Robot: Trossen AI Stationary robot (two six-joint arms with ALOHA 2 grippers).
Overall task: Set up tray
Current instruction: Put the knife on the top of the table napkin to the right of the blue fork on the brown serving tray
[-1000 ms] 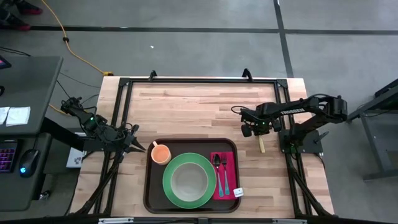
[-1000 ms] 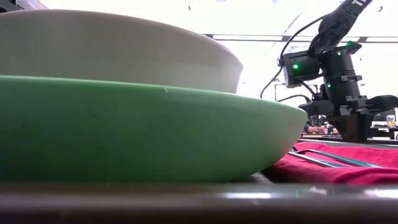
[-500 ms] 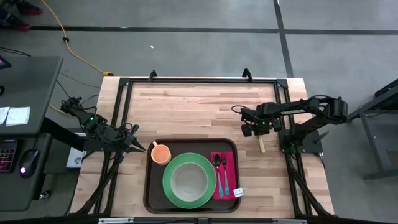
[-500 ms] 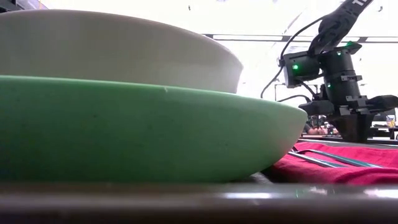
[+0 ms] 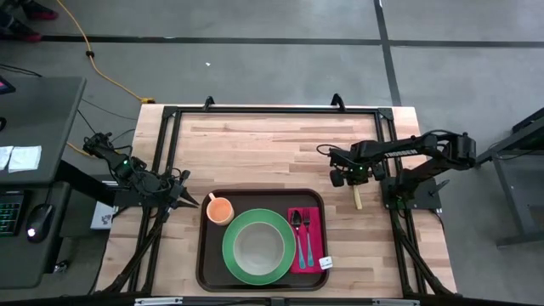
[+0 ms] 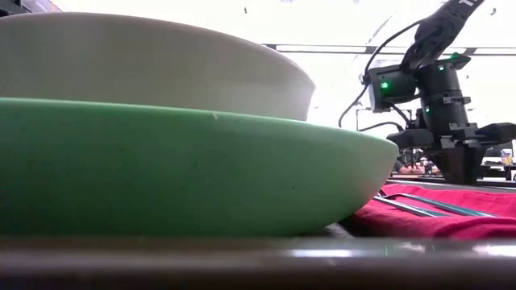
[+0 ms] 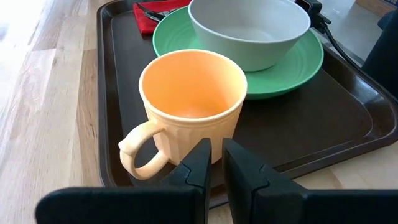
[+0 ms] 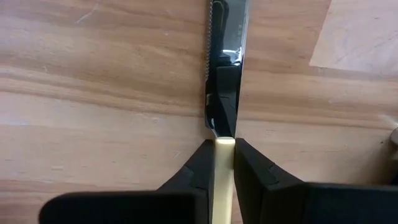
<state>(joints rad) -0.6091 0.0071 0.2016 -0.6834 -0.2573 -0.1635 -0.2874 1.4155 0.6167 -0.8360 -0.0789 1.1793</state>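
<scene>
The dark brown tray (image 5: 206,255) lies at the table's near middle. It holds a green plate (image 5: 234,255) with a pale bowl (image 5: 258,247), an orange mug (image 5: 219,209) and a red napkin (image 5: 318,223) with a fork and spoon. A knife (image 5: 357,199) with a cream handle lies on the wood right of the tray. My right gripper (image 5: 354,180) is shut on the knife. My left gripper (image 5: 194,202) is slightly open and empty, just off the tray's far left corner, pointing at the mug (image 7: 189,102). My right gripper pinches the knife's cream handle (image 8: 224,147) between its two fingers, at the end next to the dark serrated blade (image 8: 225,37). The fingers come from above, pointing down, one on each long side. The knife lies flat on the wood.
A black frame (image 5: 272,111) runs around the table's far and side edges. Bare wood lies between the tray and the far edge. In the low view the plate (image 6: 177,169) and bowl (image 6: 145,64) fill the near field, with the right gripper (image 6: 458,173) behind the napkin (image 6: 435,217).
</scene>
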